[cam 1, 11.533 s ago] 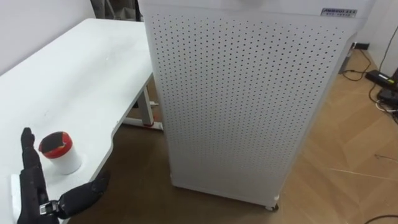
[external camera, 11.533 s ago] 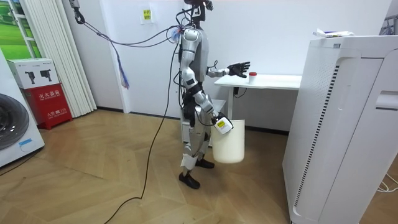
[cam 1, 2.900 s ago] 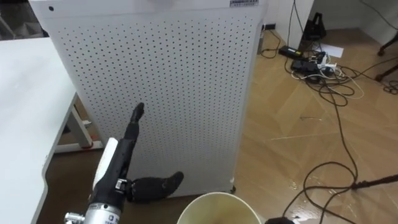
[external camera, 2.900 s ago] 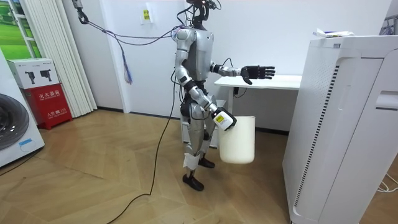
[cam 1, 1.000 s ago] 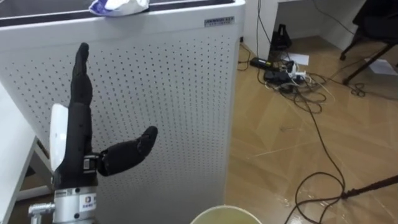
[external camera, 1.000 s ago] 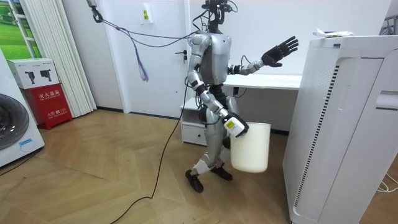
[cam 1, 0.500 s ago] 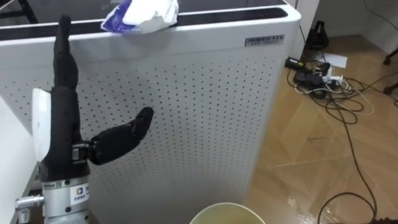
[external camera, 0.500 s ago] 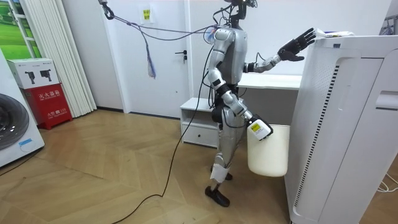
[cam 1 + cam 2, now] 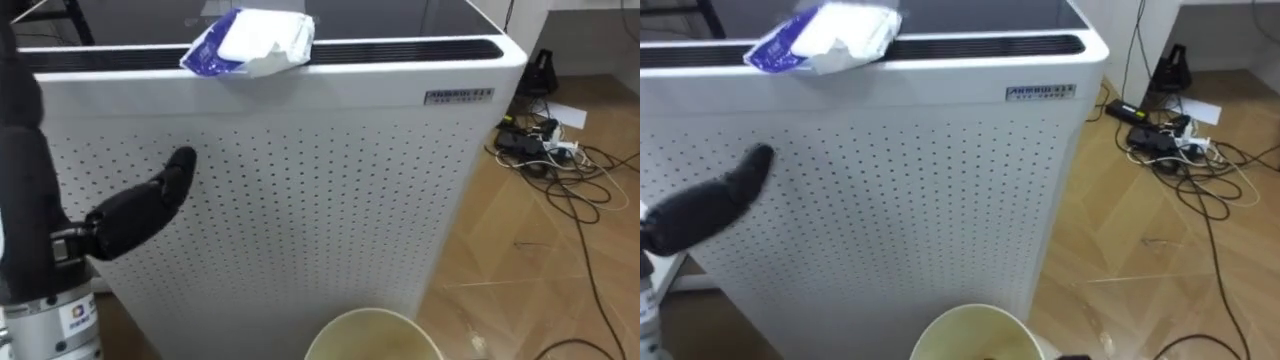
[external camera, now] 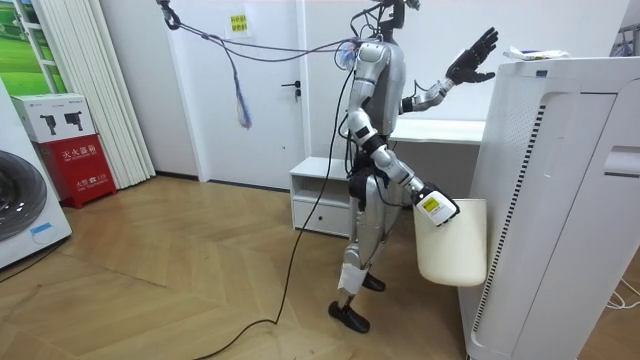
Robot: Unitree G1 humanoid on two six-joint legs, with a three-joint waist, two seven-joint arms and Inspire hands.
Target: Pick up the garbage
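The robot has stepped closer to the tall white perforated cabinet (image 9: 300, 200) than half a second ago and now stands about a bin's width short of its front, with the white desk (image 10: 430, 128) behind it. Its left hand (image 9: 25, 190) is raised a little higher, fingers straight and thumb spread wide, holding nothing, just short of the cabinet's top edge. The crumpled white-and-blue wrapper (image 9: 250, 42) lies unmoved on the cabinet's top, near the front edge, apart from the hand. The right hand (image 10: 425, 200) hangs low at the rim of the cream plastic bin (image 9: 375, 330), which now hangs just beside the cabinet's front; how that hand grips cannot be told.
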